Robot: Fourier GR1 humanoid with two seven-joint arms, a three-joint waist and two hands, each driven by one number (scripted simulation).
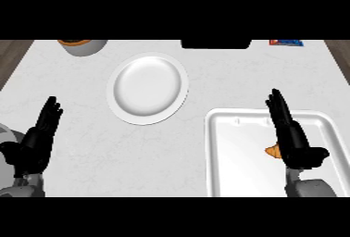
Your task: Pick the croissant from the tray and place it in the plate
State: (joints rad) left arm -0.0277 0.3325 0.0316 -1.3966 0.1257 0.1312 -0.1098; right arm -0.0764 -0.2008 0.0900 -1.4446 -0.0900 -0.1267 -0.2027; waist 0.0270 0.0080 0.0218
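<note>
A white tray (232, 152) lies at the lower right of the counter. My right hand (292, 136) stands over it with straight fingers pointing away, and it hides most of the croissant (272, 151), of which only a small orange tip shows at the hand's left edge. A white plate (147, 88) rests further back, left of the tray, with nothing on it. My left hand (35, 141) shows at the lower left edge, open with fingers up, resting apart from both.
A grey pot with an orange (80, 45) rim sits at the far left back. A black object (215, 44) lies at the back edge, and a blue and red item (285, 42) at the back right. Wood floor shows past the counter's sides.
</note>
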